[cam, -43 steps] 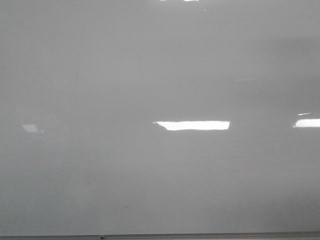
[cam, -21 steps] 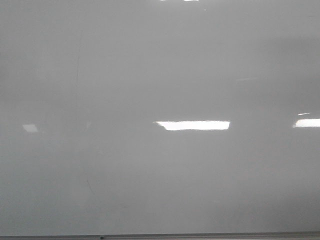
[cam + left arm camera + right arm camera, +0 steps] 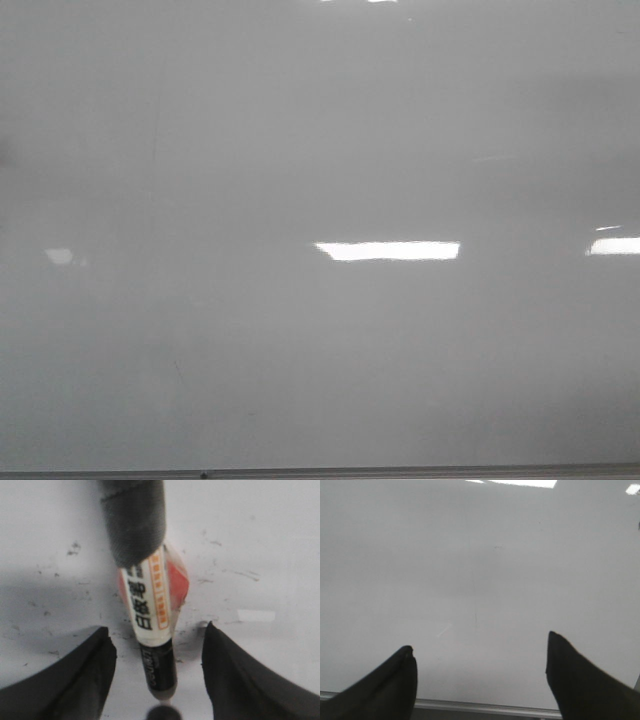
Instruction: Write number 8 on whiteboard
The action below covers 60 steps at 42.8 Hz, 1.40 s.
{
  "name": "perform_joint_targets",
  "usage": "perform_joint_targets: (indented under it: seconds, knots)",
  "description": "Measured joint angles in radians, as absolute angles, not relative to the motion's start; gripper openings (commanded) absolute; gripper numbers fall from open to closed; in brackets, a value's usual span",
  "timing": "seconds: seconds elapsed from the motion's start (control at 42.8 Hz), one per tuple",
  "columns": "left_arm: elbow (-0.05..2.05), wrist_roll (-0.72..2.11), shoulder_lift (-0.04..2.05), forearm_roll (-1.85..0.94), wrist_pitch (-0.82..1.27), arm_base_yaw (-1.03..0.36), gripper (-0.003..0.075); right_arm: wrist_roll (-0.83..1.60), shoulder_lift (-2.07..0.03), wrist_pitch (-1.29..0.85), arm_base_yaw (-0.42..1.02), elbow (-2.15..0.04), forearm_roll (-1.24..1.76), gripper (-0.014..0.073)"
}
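The whiteboard (image 3: 300, 150) fills the front view, glossy grey, with no written figure visible on it. The left claw (image 3: 157, 652) is half open and closing, its fingers (image 3: 75, 680) apart on either side of a marker pen (image 3: 152, 630) lying on a scuffed white surface. The right claw (image 3: 480, 680) hangs open and empty above the whiteboard's frame edge (image 3: 485, 708).
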<state>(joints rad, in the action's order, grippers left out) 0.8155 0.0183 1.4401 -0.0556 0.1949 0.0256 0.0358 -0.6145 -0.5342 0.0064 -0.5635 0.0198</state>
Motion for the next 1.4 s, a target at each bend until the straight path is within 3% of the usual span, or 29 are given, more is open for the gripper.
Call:
perform_joint_targets:
  seconds: [0.21, 0.351, 0.608, 0.795, 1.099, 1.403]
  knots:
    - [0.815, 0.018, 1.449, -0.056, 0.186, 0.026, 0.0066, 0.036, -0.614, -0.534, 0.006, -0.564, 0.020, 0.0559]
    - [0.815, 0.018, 1.447, -0.056, 0.186, 0.026, -0.0018, 0.036, -0.614, -0.534, 0.006, -0.564, 0.020, 0.0559]
    - [0.835, 0.045, 1.363, -0.041, 0.326, 0.019, -0.0021, 0.036, -0.614, -0.573, 0.006, -0.634, 0.020, 0.0559]
    - [0.948, 0.179, 1.324, -0.032, 0.610, -0.044, -0.0021, 0.036, -0.625, -0.668, 0.006, -0.716, 0.020, 0.0559]
    - [1.070, 0.547, 1.324, -0.142, 0.829, -0.299, -0.0020, 0.062, -0.775, -0.817, 0.006, -0.834, 0.048, 0.0559]
    - [1.088, 0.802, 1.324, -0.282, 0.905, -0.544, -0.0021, 0.318, -0.943, -0.875, 0.076, -0.903, 0.221, 0.0559]
